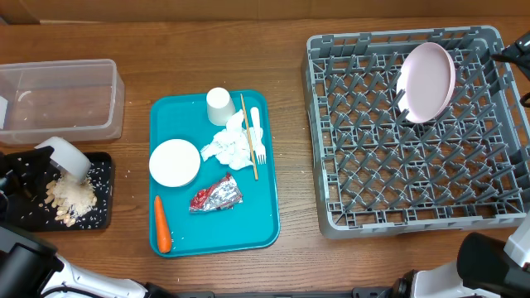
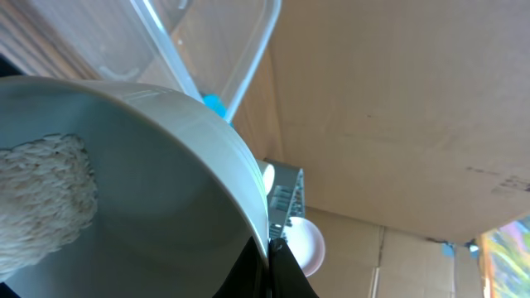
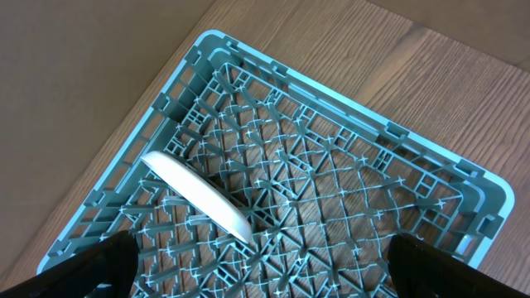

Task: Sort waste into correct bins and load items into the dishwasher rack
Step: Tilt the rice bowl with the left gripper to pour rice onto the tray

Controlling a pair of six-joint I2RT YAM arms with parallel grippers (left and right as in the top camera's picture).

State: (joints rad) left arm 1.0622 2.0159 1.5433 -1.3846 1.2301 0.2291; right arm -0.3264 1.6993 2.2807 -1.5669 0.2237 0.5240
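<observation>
Two bowls: one flat bowl (image 1: 175,162) on the teal tray (image 1: 248,228) beside one cup (image 1: 218,105), fork (image 1: 258,141), napkin (image 1: 225,149), stick (image 1: 249,136), wrapper (image 1: 215,197) and carrot (image 1: 162,225); one tilted bowl (image 1: 65,156), clamped by the left gripper (image 2: 273,269), over nuts (image 1: 73,197) in the black tray (image 1: 98,219), lower left. One plate (image 1: 426,81) stands in the rack (image 1: 315,124); the right gripper (image 3: 261,248) is spread wide.

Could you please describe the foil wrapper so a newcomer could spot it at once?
Find the teal tray left of the grey rack. In its half nearer the robot, right of the orange carrot, lies the foil wrapper. It alone is shiny, crumpled silver and red.
</observation>
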